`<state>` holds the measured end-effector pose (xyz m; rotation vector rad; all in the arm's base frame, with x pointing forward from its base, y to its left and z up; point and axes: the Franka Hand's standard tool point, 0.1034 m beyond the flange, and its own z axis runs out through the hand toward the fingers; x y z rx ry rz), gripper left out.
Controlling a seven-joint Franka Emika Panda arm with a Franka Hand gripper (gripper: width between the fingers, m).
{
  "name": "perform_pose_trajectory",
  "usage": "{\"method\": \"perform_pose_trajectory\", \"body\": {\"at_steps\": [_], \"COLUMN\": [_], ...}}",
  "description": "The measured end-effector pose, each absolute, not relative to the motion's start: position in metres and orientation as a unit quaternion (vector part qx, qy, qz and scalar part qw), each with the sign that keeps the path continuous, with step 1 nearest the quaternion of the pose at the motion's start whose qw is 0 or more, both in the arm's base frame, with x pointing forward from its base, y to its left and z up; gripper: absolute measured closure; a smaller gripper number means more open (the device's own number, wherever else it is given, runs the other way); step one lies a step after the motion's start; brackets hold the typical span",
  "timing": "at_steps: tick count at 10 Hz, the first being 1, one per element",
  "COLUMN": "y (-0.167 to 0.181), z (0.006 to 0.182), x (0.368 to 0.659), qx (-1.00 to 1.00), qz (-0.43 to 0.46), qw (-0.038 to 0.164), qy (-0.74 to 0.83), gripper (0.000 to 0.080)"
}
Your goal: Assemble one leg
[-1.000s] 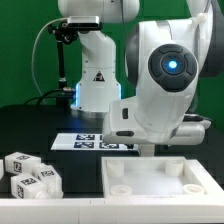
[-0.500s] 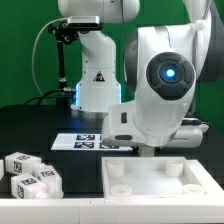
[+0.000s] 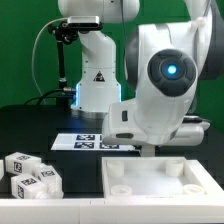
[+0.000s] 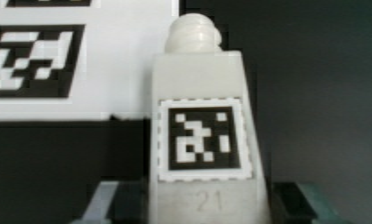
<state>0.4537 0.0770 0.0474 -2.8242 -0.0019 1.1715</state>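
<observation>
Gripping leg (image 4: pixel 201 115) between closed-in fingers of gripper (image 4: pixel 201 203), pin end pointing away, marker board (image 4: pixel 58 60) behind. Pick-up judged done; left: carry to panel (image 3: pixel 160 172) at 5 o'clock of exterior view, seat pin in 1 corner hole, twist home.

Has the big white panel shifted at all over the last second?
No. In the exterior view the white panel lies just as it did against the marker board and the loose legs.

Loose legs (image 3: pixel 30 177) are lying on the table (image 3: pixel 82 165) at the exterior view's near left, the panel (image 3: pixel 160 186) at its near right, the marker board (image 3: pixel 95 141) farther back between them. One leg (image 4: pixel 201 125) is sitting between the gripper's (image 4: pixel 201 198) fingers.
</observation>
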Motion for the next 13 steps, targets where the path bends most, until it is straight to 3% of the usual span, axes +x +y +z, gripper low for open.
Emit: {"method": "perform_pose_trajectory", "body": {"at_steps": [3, 8, 10, 11, 13], "y": [0.071, 0.077, 0.079, 0.078, 0.075], "z": [0.099, 0.096, 0.129, 0.132, 0.130], "x": [0.500, 0.524, 0.574, 0.586, 0.579], "qx": [-0.939, -0.979, -0.989, -0.993, -0.998], "qz": [0.336, 0.193, 0.125, 0.089, 0.015], "qw": [0.063, 0.052, 0.060, 0.057, 0.049], "qy": [-0.031, -0.026, -0.053, -0.050, -0.046], "gripper": [0.0515, 0.0514, 0.0514, 0.0514, 0.0514]}}
